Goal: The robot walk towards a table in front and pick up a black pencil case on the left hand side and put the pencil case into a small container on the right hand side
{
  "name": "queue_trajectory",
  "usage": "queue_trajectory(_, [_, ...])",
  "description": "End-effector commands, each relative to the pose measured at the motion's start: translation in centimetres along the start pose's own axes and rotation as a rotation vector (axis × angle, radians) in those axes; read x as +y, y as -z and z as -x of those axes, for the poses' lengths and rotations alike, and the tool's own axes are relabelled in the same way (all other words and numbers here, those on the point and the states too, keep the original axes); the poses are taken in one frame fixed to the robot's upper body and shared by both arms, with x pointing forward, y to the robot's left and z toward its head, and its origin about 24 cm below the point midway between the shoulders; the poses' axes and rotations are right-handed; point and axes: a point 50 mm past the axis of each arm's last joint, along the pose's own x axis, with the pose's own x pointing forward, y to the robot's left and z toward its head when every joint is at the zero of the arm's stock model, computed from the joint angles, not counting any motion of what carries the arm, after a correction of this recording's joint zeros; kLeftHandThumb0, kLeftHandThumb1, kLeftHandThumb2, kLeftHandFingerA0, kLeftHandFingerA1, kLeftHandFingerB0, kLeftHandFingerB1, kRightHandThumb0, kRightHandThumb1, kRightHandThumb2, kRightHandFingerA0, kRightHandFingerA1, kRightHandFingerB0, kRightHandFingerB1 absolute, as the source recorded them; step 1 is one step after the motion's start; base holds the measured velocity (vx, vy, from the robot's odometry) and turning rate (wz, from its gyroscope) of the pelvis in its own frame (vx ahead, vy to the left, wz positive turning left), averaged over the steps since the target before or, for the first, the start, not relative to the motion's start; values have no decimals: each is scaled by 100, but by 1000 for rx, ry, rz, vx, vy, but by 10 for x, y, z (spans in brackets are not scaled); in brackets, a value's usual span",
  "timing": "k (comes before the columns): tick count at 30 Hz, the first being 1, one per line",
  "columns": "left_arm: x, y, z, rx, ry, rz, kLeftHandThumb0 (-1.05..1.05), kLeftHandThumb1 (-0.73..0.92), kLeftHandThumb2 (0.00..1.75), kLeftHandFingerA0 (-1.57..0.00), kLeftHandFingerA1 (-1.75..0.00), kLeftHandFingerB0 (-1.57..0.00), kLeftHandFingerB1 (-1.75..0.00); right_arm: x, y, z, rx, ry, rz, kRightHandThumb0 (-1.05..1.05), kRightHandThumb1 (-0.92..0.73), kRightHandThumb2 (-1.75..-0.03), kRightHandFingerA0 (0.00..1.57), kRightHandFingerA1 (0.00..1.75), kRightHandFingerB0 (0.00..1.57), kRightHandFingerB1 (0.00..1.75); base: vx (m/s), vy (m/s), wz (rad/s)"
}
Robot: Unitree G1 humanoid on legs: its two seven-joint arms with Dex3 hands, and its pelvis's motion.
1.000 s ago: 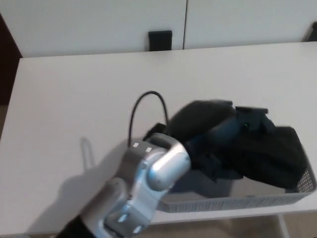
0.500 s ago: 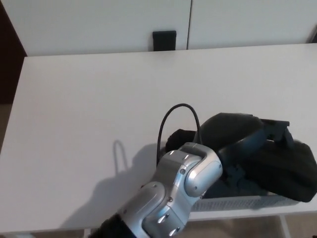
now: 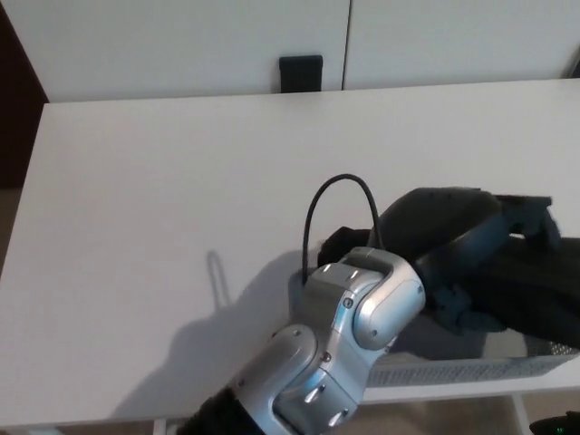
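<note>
My left arm comes in from the bottom, its silver wrist in the foreground with a black cable loop above it. The black left hand reaches right and is shut on the black pencil case, a dark soft bundle at the picture's right edge. Hand and case hang over the small grey mesh container at the table's front right; whether the case touches the container's floor is hidden. A dark tip of my right hand shows at the bottom right corner.
The white table spreads to the left and back. A black box sits against the white wall behind the far edge. The table's front edge runs just below the container. A dark opening lies at far left.
The view shifted after the oldest frame. Since then my left hand has carried the pencil case a little further right over the container, with the wrist following.
</note>
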Motion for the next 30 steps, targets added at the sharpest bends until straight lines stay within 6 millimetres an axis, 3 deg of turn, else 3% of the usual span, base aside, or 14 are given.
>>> queue_trajectory(1, [7,-6,2,38,24,163,-18,74,67,-95,-134,-85,-78,-1,0,0,5,9,-13,-38,-61,-59,59,41,58,41,0,0,0])
queue_trajectory(2, [9,-7,3,34,22,190,-16,75,67,-100,-120,-85,-78,-1,0,-1,5,8,-13,-38,-61,-59,59,41,57,40,0,0,0])
queue_trajectory(4, [9,-9,4,26,19,219,-15,74,67,-104,-113,-86,-79,-2,0,0,4,7,-5,-38,-63,-59,60,41,58,41,0,0,0])
queue_trajectory(16, [10,-2,9,102,10,239,-16,79,64,-108,-125,-86,-74,-7,-5,-4,3,4,14,-40,-63,-59,59,41,58,40,0,0,0])
queue_trajectory(22, [7,8,14,123,7,231,-17,79,63,-110,-112,-86,-72,-7,-5,-3,-2,3,-10,-42,-59,-59,62,43,57,41,0,0,0])
queue_trajectory(30, [6,25,20,172,7,242,-18,79,64,-108,-116,-86,-70,-7,-5,-3,4,2,13,-42,-63,-59,59,41,59,40,0,0,0])
